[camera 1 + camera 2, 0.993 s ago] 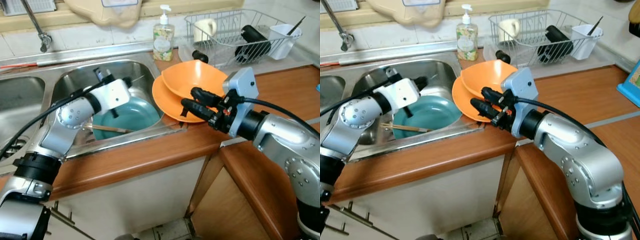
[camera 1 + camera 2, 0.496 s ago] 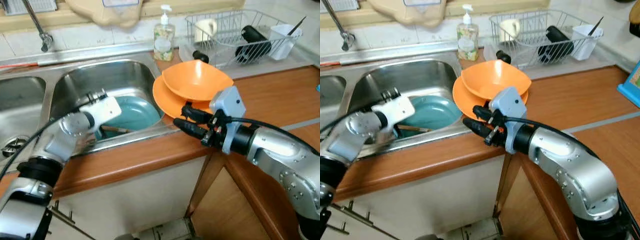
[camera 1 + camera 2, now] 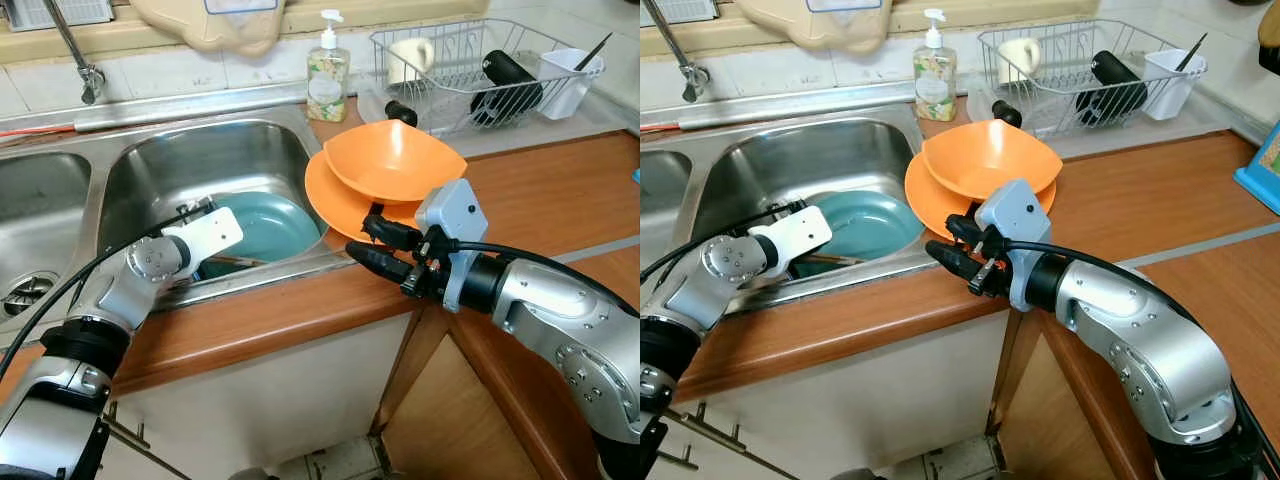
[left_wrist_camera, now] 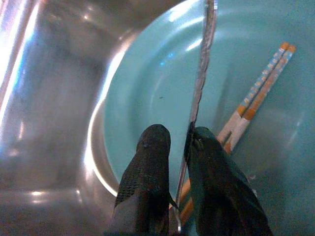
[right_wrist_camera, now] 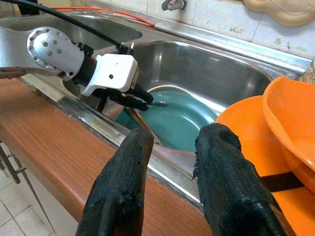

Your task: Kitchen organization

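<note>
Left wrist view, your left gripper (image 4: 180,142) now lower in sink (image 3: 150,165), pinching a thin metal utensil (image 4: 201,78) above teal plate (image 4: 147,88), right gripper (image 5: 170,157) slightly lower, fingers apart, empty.

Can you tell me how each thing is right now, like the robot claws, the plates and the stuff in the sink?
left claw: shut on metal utensil, down in the sink.
right claw: open, holding nothing, above the counter edge.
teal plate: lying in the sink.
chopsticks: resting on the teal plate.
orange bowl: upright, stacked on the orange plate.
</note>
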You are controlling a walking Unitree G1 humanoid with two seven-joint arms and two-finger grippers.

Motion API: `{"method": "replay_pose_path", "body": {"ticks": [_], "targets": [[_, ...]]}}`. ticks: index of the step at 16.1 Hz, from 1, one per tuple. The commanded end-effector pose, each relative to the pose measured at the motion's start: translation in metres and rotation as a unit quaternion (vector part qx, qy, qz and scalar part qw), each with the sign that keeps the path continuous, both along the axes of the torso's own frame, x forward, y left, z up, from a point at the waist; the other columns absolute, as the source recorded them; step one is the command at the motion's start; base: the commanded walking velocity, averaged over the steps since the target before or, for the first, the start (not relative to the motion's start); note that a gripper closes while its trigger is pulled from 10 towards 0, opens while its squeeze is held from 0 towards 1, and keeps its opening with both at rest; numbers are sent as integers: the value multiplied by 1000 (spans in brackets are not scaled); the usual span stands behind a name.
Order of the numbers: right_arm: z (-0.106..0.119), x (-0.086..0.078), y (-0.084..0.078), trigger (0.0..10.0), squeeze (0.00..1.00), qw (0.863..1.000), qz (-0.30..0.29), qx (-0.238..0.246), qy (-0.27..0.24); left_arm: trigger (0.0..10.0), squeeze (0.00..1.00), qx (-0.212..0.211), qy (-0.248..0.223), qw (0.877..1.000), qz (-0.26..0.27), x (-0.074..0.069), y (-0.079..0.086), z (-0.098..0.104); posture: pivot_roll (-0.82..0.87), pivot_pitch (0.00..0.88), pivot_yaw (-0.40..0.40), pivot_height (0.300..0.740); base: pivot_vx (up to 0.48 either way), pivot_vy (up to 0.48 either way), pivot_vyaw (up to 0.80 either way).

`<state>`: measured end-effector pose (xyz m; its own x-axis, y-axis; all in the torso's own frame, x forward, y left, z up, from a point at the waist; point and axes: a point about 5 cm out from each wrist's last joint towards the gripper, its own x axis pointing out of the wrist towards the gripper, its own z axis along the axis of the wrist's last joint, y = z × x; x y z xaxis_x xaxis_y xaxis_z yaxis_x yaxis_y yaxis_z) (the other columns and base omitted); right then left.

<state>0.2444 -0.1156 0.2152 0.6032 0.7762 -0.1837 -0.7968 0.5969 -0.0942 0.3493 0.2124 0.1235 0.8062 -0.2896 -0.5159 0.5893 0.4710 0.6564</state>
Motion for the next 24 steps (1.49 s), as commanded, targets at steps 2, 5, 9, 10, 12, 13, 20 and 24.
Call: {"method": "replay_pose_path", "body": {"ticks": [2, 5, 9, 10, 12, 13, 20, 24], "targets": [[0, 1, -1, 10000, 0, 1000, -1, -3, -3, 10000, 1000, 3, -3, 1000, -2, 2, -1, 2, -108, 0, 54, 740, 0, 0, 0], [3, 5, -4, 10000, 0, 1000, -11, -4, -12, 10000, 1000, 2, -13, 1000, -2, 1, -2, 3, -107, 0, 52, 740, 0, 0, 0], [7, 10, -7, 10000, 0, 999, -28, 0, -23, 10000, 894, 0, -23, 1000, 1, 2, -1, 5, -106, 0, 51, 740, 0, 0, 0], [9, 13, -8, 10000, 0, 999, -39, 4, -27, 10000, 267, -5, -27, 1000, 3, 2, -1, 7, -106, 0, 51, 740, 0, 0, 0], [17, 27, -17, 10000, 0, 993, -111, 21, -33, 10000, 0, -50, -49, 997, 14, 3, -3, 14, -108, 0, 52, 740, 0, 0, 0], [21, 36, -23, 10000, 0, 988, -149, 28, -34, 10000, 0, -85, -60, 994, 23, 3, -5, 18, -109, 0, 53, 740, 0, 0, 0], [31, 87, -72, 10000, 1000, 935, -347, 67, -3, 10000, 0, -204, -108, 973, -11, -25, -16, 36, -84, 0, 23, 740, 0, 0, 0], [18, 100, -83, 10000, 1000, 924, -365, 92, 68, 10000, 0, -272, -97, 957, -31, -39, -27, 44, -79, 0, 9, 740, 0, 0, 0]]}}
